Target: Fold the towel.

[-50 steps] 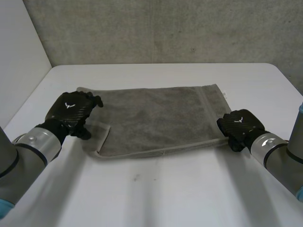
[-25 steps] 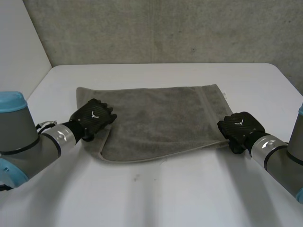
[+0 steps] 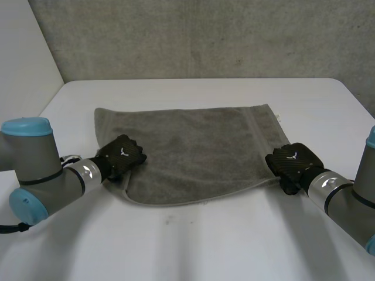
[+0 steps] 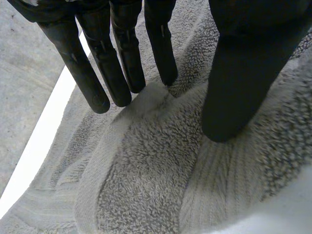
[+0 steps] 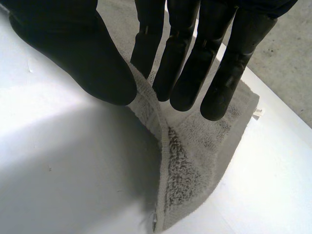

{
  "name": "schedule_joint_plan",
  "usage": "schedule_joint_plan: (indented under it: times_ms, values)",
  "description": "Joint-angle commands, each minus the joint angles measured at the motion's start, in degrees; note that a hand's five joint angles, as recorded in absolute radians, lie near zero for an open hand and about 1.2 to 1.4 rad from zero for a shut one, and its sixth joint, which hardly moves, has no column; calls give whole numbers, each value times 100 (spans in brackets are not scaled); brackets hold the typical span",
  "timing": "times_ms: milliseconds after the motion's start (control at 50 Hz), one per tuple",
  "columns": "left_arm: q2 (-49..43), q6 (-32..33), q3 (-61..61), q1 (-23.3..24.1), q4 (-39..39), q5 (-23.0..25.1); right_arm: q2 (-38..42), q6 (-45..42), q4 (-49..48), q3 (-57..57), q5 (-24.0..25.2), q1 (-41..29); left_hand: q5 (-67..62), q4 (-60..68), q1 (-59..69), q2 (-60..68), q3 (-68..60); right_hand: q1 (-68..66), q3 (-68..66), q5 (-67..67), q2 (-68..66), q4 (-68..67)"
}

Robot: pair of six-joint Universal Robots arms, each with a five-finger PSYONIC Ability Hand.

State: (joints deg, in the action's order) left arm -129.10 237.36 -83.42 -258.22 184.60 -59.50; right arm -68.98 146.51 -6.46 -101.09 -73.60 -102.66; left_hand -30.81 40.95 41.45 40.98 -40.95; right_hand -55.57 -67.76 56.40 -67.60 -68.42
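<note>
From above, the grey towel point(image 3: 193, 143) lies spread out flat in the middle of the white desk point(image 3: 193, 246). Behind the desk is a grey wall point(image 3: 193, 35). The left hand point(image 3: 121, 158) sits on the towel's near left corner. There the cloth is bunched up and its near edge curves in toward the hand. The right hand point(image 3: 290, 163) is at the towel's near right corner. The two hands are well apart, one at each end of the near edge.

From the left wrist, the left hand point(image 4: 243, 73) points down at the towel point(image 4: 146, 180). The fingers point(image 4: 163, 53) are straight and their tips touch the cloth. The thumb point(image 4: 234, 107) presses on the cloth too. A soft hump of towel rises between them, but the hand does not pinch that hump yet. A thin strip of desk point(image 4: 44, 141) shows beside the fingers.

From the right wrist, the right hand point(image 5: 73, 53) holds the towel point(image 5: 190, 165) by its edge. The thumb is on one side of the cloth and the straight fingers point(image 5: 187, 73) are on the other, squeezing it between them. The held corner stands up off the desk point(image 5: 58, 161). A small white tag point(image 5: 259, 113) sticks out from the far side of the towel.
</note>
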Motion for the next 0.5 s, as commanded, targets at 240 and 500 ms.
schedule_joint_plan:
  times_ms: [240, 500]
  values:
    - [349, 38, -34, -53, -3, -106, 52, -44, 5, 10, -5, 0, -3919, 3905, 3855, 3902, -3905, -2443, -1224, 1360, -1240, -1158]
    - [1167, -23, -745, -238, -12, -44, 60, -44, 5, 10, 3, -26, -2359, 2346, 2295, 2342, -2345, -2443, -1224, 1360, -1240, -1158]
